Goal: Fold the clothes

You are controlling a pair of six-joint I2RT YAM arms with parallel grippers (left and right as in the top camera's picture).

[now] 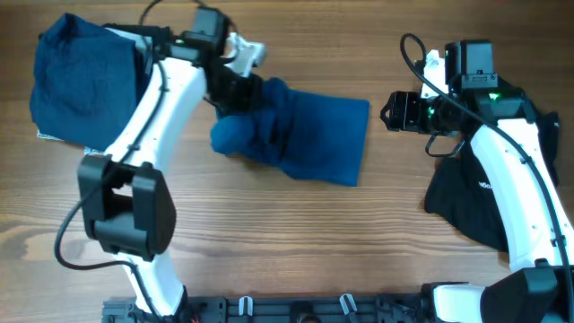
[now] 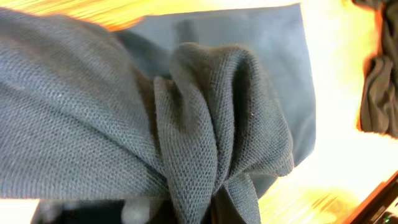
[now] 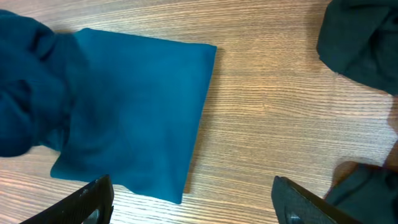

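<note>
Blue shirt [image 1: 314,135] bunched, pinched in left pincer [image 1: 231,99]; right pincer [image 1: 392,111] spread, near shirt edge.

Wooden table [image 1: 269,233]; blue shirts [image 1: 327,135]; black garment [image 1: 466,202].

Middle shirt [image 1: 314,135]: I see plain medium blue, fine knit up close.
Far-left shirt [image 1: 76,76]: darker blue on my feed.
Right-side garment [image 1: 462,202]: black.
Tabletop [image 1: 314,251]: warm brown wood, streaky grain.
Left arm [image 1: 148,117], right arm [image 1: 525,179]: white shells, black joints.
</note>
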